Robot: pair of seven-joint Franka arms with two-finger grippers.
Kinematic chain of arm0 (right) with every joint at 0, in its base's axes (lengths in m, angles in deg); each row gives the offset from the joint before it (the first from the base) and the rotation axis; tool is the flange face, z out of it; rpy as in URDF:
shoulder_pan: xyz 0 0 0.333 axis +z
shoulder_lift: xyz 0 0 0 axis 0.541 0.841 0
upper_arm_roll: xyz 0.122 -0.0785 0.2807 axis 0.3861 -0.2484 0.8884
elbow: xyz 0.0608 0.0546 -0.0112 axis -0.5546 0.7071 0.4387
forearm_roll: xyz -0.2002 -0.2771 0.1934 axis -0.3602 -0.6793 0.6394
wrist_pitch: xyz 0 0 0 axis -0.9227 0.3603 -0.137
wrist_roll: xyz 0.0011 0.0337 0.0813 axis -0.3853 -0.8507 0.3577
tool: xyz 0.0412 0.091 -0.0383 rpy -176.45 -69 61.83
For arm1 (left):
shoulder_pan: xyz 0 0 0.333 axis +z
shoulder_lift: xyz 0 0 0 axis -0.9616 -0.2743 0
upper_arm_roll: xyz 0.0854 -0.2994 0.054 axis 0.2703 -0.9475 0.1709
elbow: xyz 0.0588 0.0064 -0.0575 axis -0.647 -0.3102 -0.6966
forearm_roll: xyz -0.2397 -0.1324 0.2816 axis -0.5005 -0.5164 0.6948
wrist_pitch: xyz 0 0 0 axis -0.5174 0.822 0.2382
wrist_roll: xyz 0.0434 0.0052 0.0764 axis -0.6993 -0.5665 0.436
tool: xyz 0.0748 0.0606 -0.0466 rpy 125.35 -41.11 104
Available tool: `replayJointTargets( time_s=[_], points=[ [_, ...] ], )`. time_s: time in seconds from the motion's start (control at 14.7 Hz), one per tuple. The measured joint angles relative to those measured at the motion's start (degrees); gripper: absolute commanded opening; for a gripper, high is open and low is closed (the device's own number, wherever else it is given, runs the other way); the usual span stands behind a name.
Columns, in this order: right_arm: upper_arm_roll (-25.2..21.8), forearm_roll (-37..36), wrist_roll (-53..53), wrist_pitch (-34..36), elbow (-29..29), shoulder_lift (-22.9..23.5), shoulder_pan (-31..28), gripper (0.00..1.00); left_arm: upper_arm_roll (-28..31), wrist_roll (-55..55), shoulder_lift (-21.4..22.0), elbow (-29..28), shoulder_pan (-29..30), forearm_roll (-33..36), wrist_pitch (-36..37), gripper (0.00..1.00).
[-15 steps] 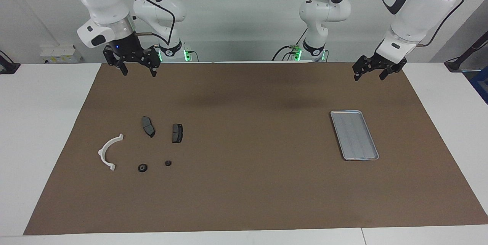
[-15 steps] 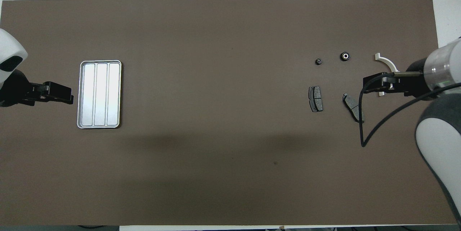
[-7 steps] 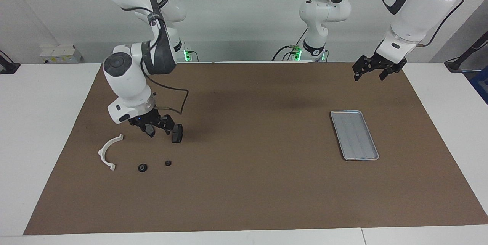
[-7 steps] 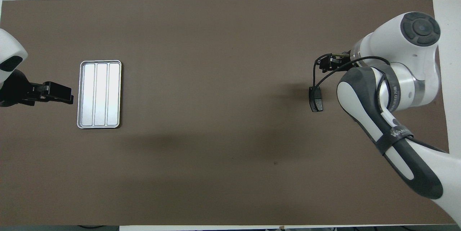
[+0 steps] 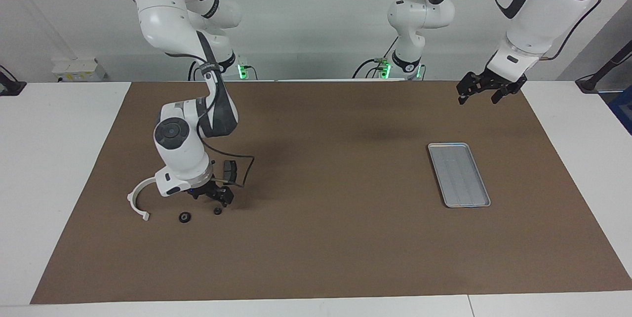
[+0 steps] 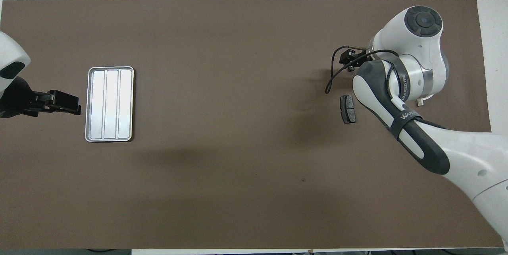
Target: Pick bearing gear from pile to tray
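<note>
The pile lies toward the right arm's end of the mat. It holds a white half-ring (image 5: 137, 199), two dark brake pads (image 5: 229, 171) (image 6: 348, 109) and two small black round pieces, one larger (image 5: 184, 217) and one smaller (image 5: 217, 211). My right gripper (image 5: 213, 200) (image 6: 351, 58) is open and low over the mat, just above the smaller round piece and holding nothing. The right arm hides the larger round piece in the overhead view. The silver tray (image 5: 447, 146) (image 6: 110, 68) is empty, toward the left arm's end. My left gripper (image 5: 478, 94) (image 6: 71, 105) waits open in the air.
A brown mat (image 5: 326, 238) covers most of the white table. The right arm's cable (image 6: 331, 82) loops beside one of the brake pads. One end of the half-ring (image 6: 420, 101) peeks out from under the right arm in the overhead view.
The right arm swung out from near its base and came down to the pile, ending low by the small round pieces. The left arm has not moved.
</note>
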Motion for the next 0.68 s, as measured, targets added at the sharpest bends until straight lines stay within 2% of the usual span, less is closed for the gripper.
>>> replayJointTargets(
  time_s=[0.2, 0.34, 0.41, 0.54, 0.68],
  points=[
    [-0.03, -0.11, -1.81, -0.03, -1.80, 3.15, 0.02, 0.97, 0.00, 0.00, 0.00, 0.00, 0.00, 0.00, 0.00, 1.00],
    [0.00, -0.12, -2.40, -0.03, -2.18, 3.68, 0.28, 0.91, 0.00, 0.00, 0.00, 0.00, 0.00, 0.00, 0.00, 1.00],
    [0.01, -0.12, -2.63, -0.03, -2.35, 3.66, 0.51, 0.84, 0.00, 0.00, 0.00, 0.00, 0.00, 0.00, 0.00, 1.00],
    [0.01, -0.13, -2.89, -0.03, -2.60, 3.67, 0.87, 0.62, 0.00, 0.00, 0.00, 0.00, 0.00, 0.00, 0.00, 1.00],
    [0.10, -0.13, -2.91, -0.34, -2.94, 3.60, 0.94, 0.48, 0.00, 0.00, 0.00, 0.00, 0.00, 0.00, 0.00, 1.00]
  ],
)
